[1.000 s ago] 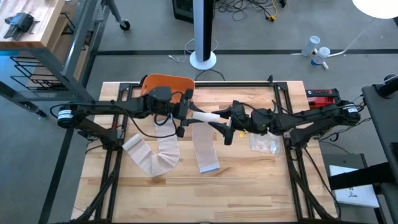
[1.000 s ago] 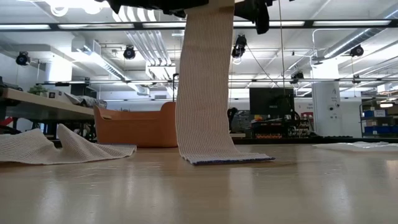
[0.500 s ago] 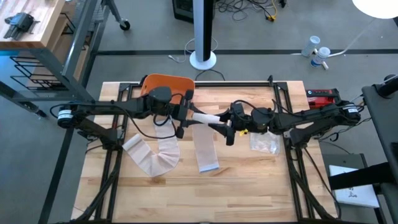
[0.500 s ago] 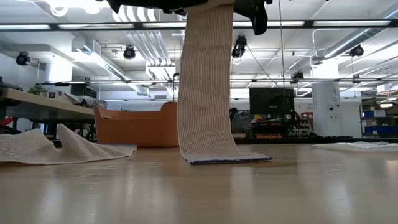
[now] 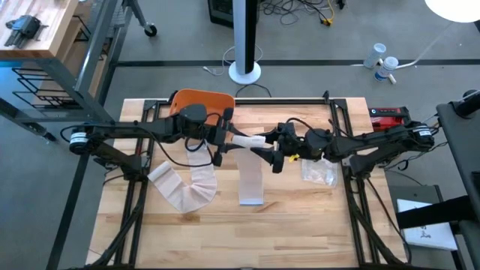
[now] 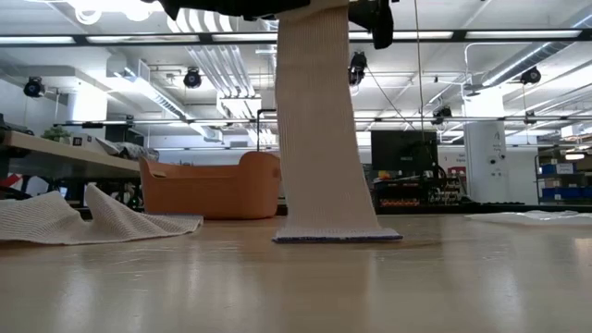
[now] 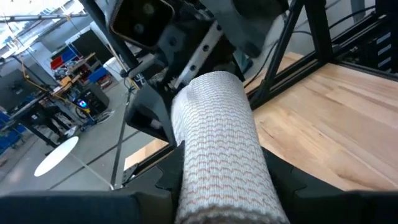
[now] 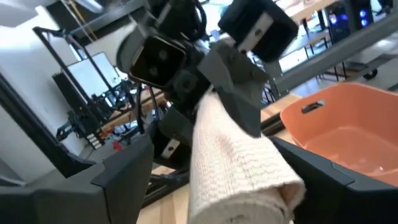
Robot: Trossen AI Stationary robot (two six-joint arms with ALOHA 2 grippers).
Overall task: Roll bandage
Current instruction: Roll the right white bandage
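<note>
A cream bandage roll (image 5: pixel 246 140) hangs level above the middle of the table, between my two grippers. From it a strip (image 6: pixel 319 120) drops straight down, and the strip's free end (image 6: pixel 338 236) lies flat on the wood. My left gripper (image 5: pixel 223 139) is shut on the roll from the table's left, my right gripper (image 5: pixel 271 147) open around it from the right. A second bandage (image 5: pixel 184 187) lies unrolled and crumpled at the left. My left gripper pinches the roll's left end (image 7: pixel 214 168) between its two fingers (image 7: pixel 163 180), coming level from the table's left and lying along the roll. The roll is lifted clear, with the strip hanging under it. My right gripper has the roll's right end (image 8: pixel 245 180) between its two open fingers (image 8: pixel 127 168), coming level from the table's right and lying along the roll. The roll stays level and clear of the table; only the strip's tail (image 5: pixel 251 199) rests on the wood.
An orange basin (image 5: pixel 202 101) stands at the far edge behind the left gripper. A clear plastic bag (image 5: pixel 319 172) lies under the right arm. Black frame rails (image 5: pixel 135 195) run along both table sides. Bare wood lies toward the near edge.
The top of the hanging strip has shifted a little toward the table's right, so the strip now hangs straight instead of slanting. Its tail has stayed on the table and turned slightly. My left gripper has kept hold of the roll.
</note>
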